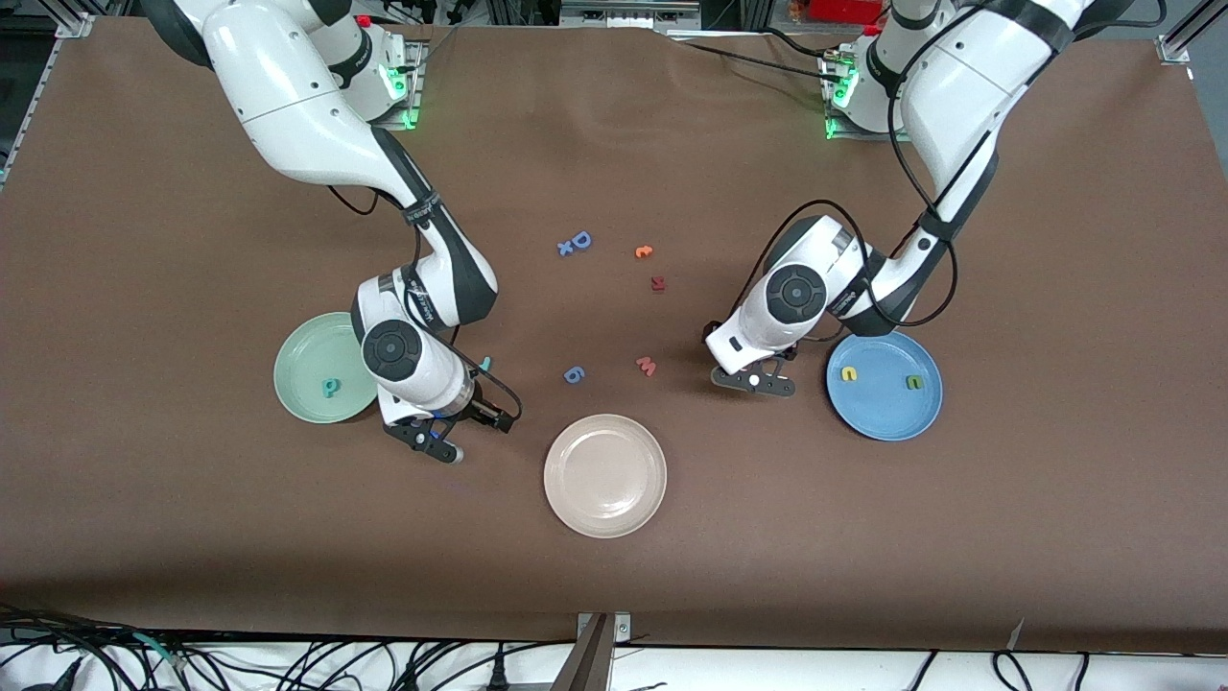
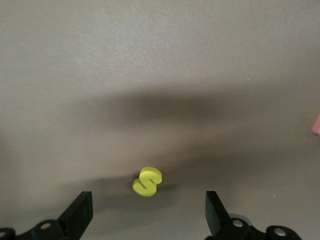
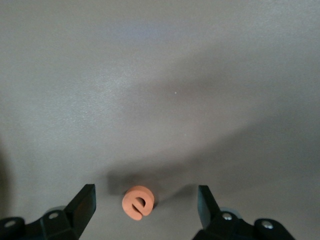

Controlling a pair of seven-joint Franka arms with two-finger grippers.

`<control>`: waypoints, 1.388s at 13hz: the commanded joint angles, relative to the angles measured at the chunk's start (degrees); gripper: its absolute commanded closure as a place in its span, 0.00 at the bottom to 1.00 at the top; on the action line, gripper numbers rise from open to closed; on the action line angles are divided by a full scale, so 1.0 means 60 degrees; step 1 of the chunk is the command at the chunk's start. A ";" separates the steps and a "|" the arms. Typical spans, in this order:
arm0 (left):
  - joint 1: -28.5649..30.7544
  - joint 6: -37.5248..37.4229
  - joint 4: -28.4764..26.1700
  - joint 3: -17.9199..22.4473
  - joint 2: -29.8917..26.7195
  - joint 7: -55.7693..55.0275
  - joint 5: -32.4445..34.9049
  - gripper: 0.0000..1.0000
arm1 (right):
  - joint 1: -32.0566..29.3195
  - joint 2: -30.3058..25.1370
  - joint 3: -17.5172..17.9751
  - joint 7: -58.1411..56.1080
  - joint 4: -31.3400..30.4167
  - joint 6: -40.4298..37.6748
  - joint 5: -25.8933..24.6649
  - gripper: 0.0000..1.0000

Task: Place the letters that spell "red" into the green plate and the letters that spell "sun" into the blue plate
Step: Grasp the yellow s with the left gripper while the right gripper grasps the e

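One of the "red" letters, a teal "d", is already lying in the green plate toward the right arm's end of the desk. An orange "e" is seen on the bare desk between the spread fingers of the right gripper, which is low over the desk just beside that plate and has hold of nothing. A small teal piece, judged to be the "r", is lying just beside the same arm's wrist.

In the blue plate, toward the left arm's end, a yellow arch letter and an olive-green arch letter are already lying apart. The yellow "s" is still on the desk, between the wide-open fingers of the left gripper, which is empty and is low beside that plate.

So three letters are judged placed and three left.

A brown cloth is spread over the desk. A cream plate is set nearest the front camera, and spare blue, orange, dark red and pink letters are scattered mid-desk. Cables are seen along the near edge.
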 commanded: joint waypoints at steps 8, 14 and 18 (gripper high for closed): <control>-0.0050 0.0142 -0.0010 0.0043 0.0220 -0.0374 0.0726 0.49 | 0.0092 0.0246 -0.0030 0.0055 0.0082 0.0138 0.0184 0.50; 0.0053 0.0128 -0.0010 0.0043 0.0176 -0.0374 0.0726 0.96 | 0.0224 0.0246 -0.0015 0.0334 0.0112 0.0138 0.0184 0.48; 0.0097 -0.0440 0.0121 0.0028 -0.0349 -0.0287 0.0711 0.96 | 0.0224 0.0246 -0.0015 0.0348 0.0112 0.0138 0.0140 0.50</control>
